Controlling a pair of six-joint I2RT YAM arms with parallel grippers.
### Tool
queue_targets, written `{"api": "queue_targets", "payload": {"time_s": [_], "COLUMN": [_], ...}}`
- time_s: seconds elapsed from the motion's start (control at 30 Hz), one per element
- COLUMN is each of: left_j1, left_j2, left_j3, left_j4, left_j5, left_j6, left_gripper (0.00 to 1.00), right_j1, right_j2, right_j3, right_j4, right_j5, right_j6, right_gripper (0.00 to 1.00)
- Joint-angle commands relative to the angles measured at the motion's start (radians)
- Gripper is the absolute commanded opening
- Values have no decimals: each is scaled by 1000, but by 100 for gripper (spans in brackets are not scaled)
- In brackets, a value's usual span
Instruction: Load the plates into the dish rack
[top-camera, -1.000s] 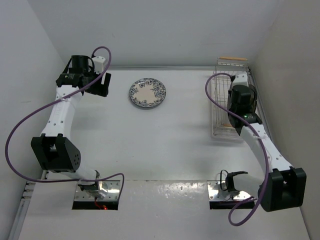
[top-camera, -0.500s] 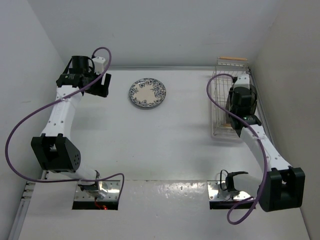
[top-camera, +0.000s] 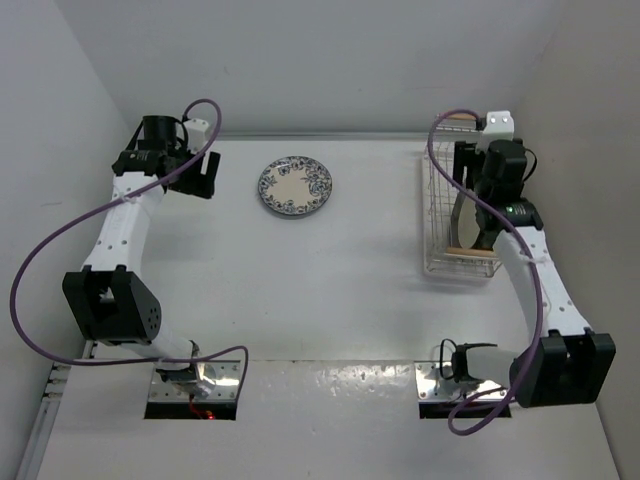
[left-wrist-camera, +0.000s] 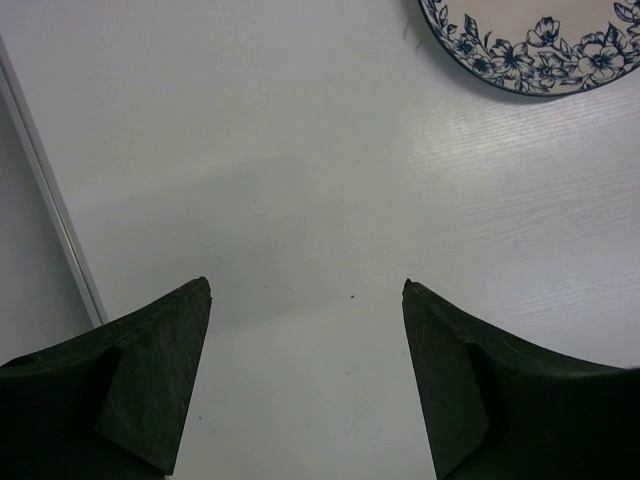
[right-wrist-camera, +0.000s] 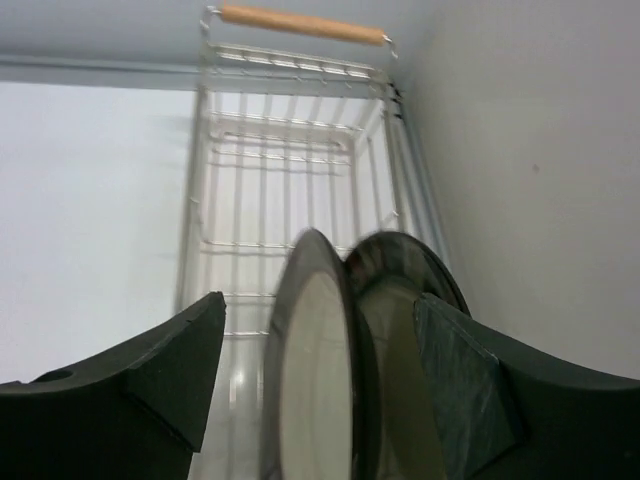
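Observation:
A cream plate with a blue floral rim (top-camera: 295, 186) lies flat on the table, and its edge shows at the top right of the left wrist view (left-wrist-camera: 540, 50). My left gripper (top-camera: 205, 172) (left-wrist-camera: 305, 285) hovers open to the left of it, holding nothing. The dish rack (top-camera: 431, 215) (right-wrist-camera: 290, 150) stands at the right. Two plates stand on edge in it: a dark-rimmed one (right-wrist-camera: 310, 380) (top-camera: 467, 228) and a second (right-wrist-camera: 400, 300) close behind it. My right gripper (top-camera: 468, 195) (right-wrist-camera: 318, 300) is open just above them, its fingers either side.
White walls close in the table at the back, left and right. The rack's far wooden handle (right-wrist-camera: 300, 22) lies by the back wall and its near handle (top-camera: 470, 254) faces the arms. The arm bases sit at the near edge.
My right gripper has opened, let go of the dark-rimmed plate in the rack and drawn back toward the rack's far end. The left arm has not moved.

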Motion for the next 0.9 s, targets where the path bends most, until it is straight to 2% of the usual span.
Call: {"api": "queue_targets", "payload": {"time_s": [0.0,0.03,0.13,0.17,0.27,0.3,0.47,0.6,0.7,0.87], "left_j1": [18,31,55,66,89,89,140,181,201,236], "left_j2": [14,14,37,46,46,46,35,61,90,110], "left_j3": [-1,-1,9,9,-13,-24,-113,-122,-122,-113], "left_j4": [24,24,15,15,15,15,15,15,5,-4], "left_j5": [-4,-4,-13,-26,-68,-78,-99,-99,-99,-90], "left_j6": [6,6,6,6,6,6,6,6,6,15], "left_gripper": [82,82,82,82,82,82,82,82,82,82], "right_j1": [36,50,146,216,278,300,360,372,378,367], "right_j2": [38,52,159,258,453,489,842,1019,1133,1213], "right_j3": [179,243,360,396,537,562,747,869,924,862], "right_j4": [-48,-61,-75,-63,-58,-55,-30,-15,-18,49], "right_j5": [-97,-103,-195,-244,-290,-293,-301,-321,-314,-333], "right_j6": [82,165,250,263,353,428,569,683,744,959], "right_gripper": [75,75,76,76,77,77,77,73,70,58]}}
